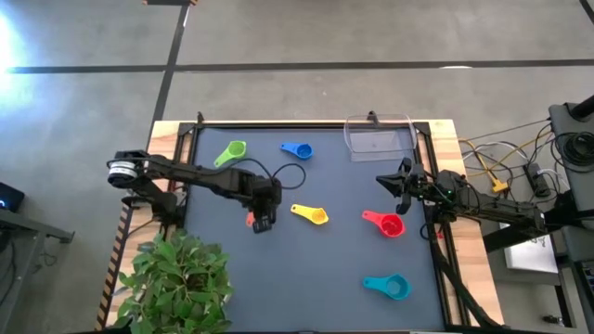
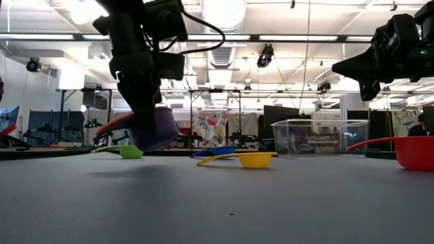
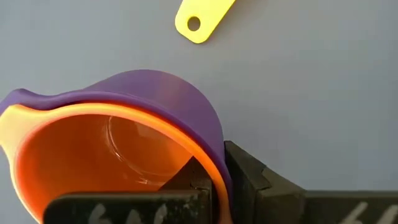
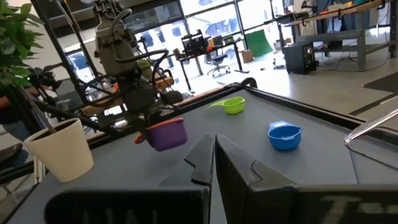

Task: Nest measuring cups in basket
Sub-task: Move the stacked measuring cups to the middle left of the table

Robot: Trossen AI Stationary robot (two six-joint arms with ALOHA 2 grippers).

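Note:
An orange measuring cup sits nested inside a purple one, and my left gripper is shut on the pair at the table's middle left. Lying on the dark mat are the green cup, blue cup, yellow cup, red cup and teal cup. The clear basket stands at the far right edge. My right gripper is shut and hovers above the mat, between basket and red cup. My left gripper pinches the nested cups' wall, with one finger inside the orange cup and the other finger outside the purple one. The fingers come from above, pointing down. The pair is lifted clear of the table and tilted.
A potted plant with a white pot stands at the near left corner. Cables and equipment lie beyond the right edge. A raised frame borders the mat.

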